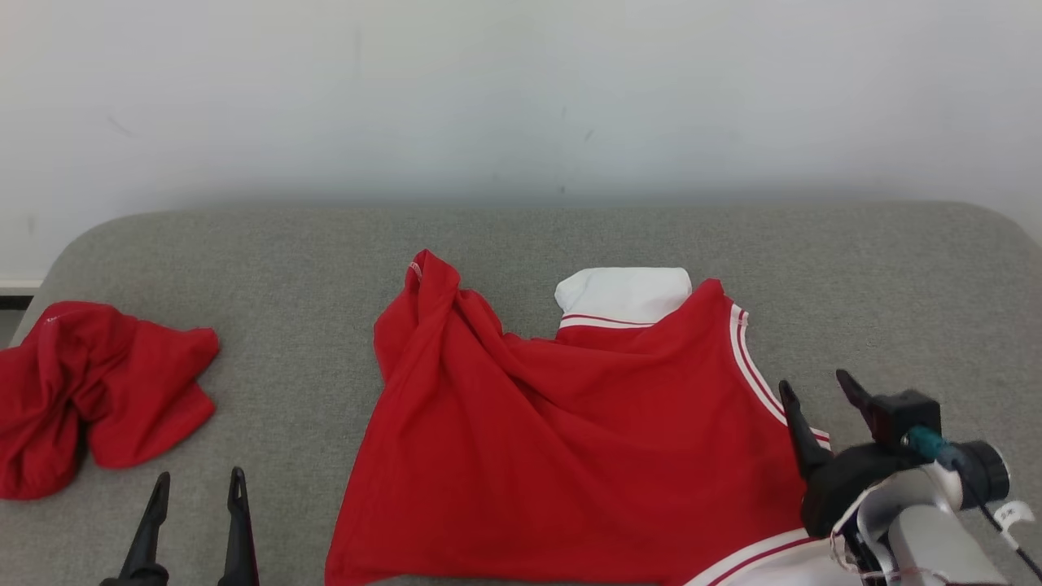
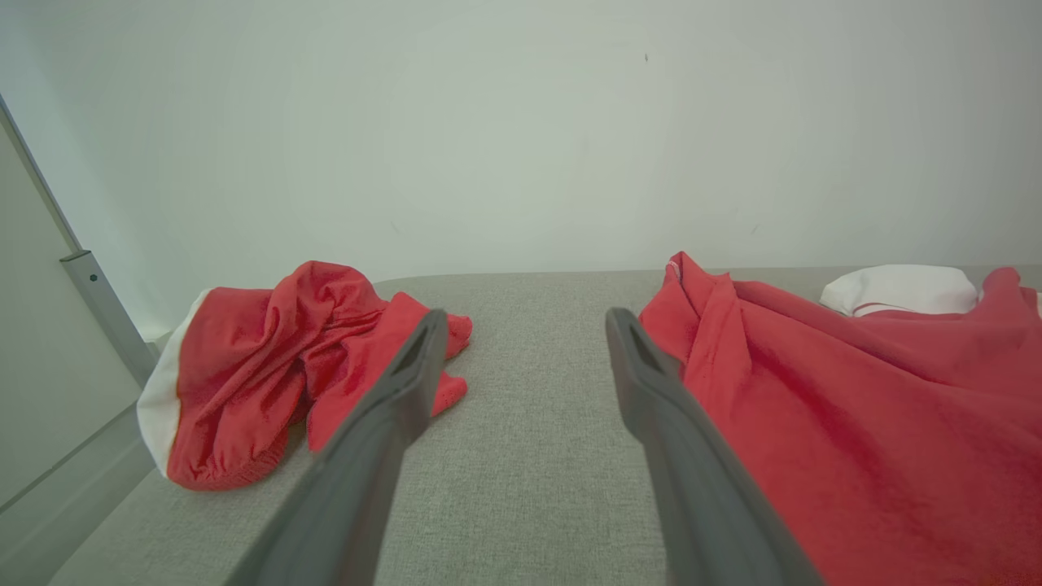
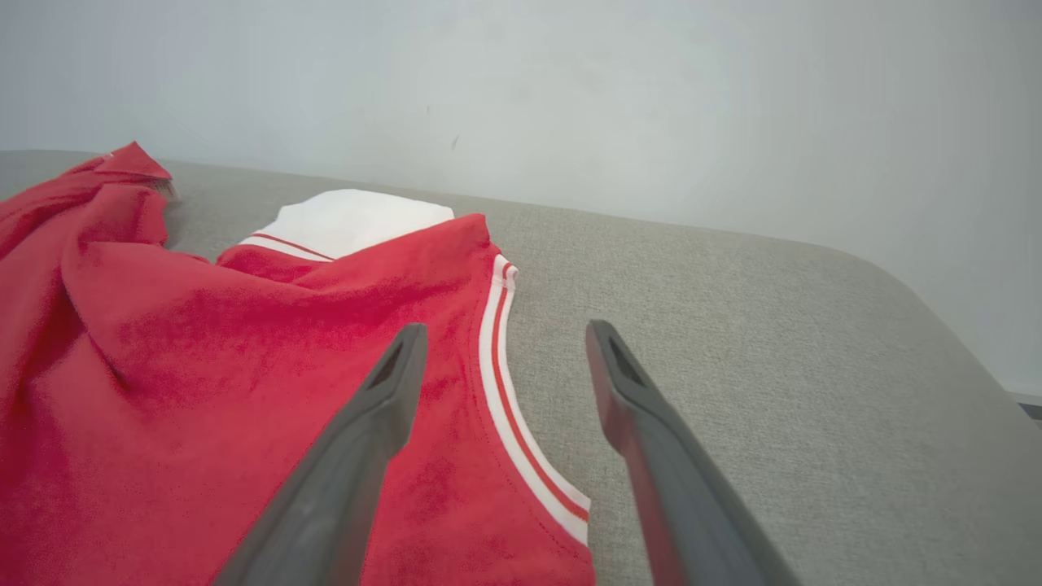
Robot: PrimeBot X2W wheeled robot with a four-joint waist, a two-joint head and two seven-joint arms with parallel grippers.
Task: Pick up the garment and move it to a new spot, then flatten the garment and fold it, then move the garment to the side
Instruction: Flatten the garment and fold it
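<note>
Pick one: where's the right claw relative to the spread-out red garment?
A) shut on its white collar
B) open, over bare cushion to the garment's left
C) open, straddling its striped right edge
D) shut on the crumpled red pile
C: in the right wrist view the right claw is open, one finger over the red garment, the other over the grey surface, with the striped trim between them; it holds nothing.

Garment (image 1: 570,439) lies right of crumpled cloth (image 1: 89,391).
</note>
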